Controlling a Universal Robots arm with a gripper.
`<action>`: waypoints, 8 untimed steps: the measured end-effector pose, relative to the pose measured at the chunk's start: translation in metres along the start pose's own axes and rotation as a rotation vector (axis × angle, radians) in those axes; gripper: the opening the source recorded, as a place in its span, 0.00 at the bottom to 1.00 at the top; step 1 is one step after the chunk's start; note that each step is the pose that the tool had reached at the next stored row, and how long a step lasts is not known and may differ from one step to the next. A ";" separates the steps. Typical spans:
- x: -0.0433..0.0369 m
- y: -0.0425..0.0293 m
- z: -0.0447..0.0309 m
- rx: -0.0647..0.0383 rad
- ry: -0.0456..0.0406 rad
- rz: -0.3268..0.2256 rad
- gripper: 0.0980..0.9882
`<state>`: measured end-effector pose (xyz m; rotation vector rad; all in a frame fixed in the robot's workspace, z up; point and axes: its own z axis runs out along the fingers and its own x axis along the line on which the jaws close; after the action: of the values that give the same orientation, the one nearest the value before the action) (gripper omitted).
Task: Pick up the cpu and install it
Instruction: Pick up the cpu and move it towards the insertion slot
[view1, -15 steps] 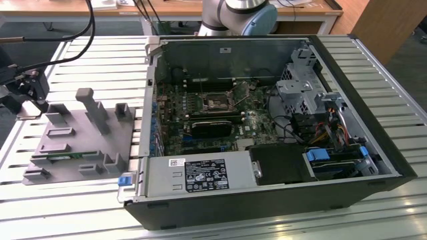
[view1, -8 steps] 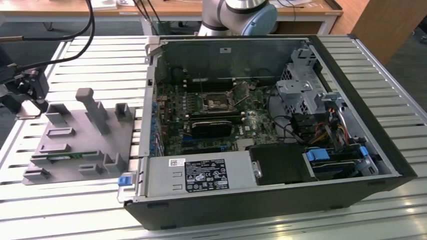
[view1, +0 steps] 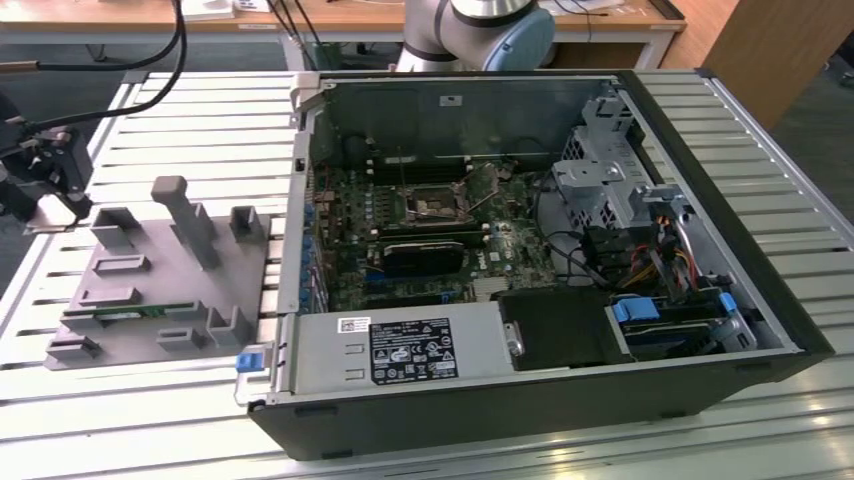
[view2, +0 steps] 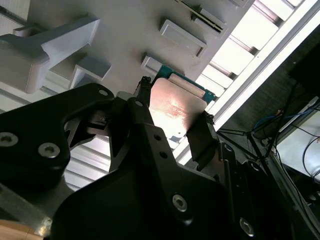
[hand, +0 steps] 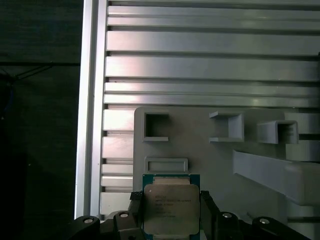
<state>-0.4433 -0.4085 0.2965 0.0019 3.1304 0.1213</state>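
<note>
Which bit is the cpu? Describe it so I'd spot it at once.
Find the pale grey plastic holder tray on the slatted metal table. At its edge, the black gripper clamps the cpu: a small flat square chip with a shiny silver-grey metal top and thin green rim. The tray's pockets nearby are plain matte grey.

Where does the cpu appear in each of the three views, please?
Exterior view: cpu, pale, in the gripper at the exterior view's left edge.
First wrist view: cpu between the gripper's fingers.
Second wrist view: cpu between the fingers, shiny top lit.
Shared landmark: the grey fixture near it.
</note>
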 end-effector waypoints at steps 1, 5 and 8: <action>0.0000 0.0000 -0.0003 0.000 0.0001 0.000 0.50; -0.0001 0.0015 -0.0089 0.012 0.0001 0.000 0.50; -0.0001 0.0022 -0.0158 0.012 0.0001 0.000 0.50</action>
<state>-0.4433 -0.4076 0.3124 0.0019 3.1312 0.1025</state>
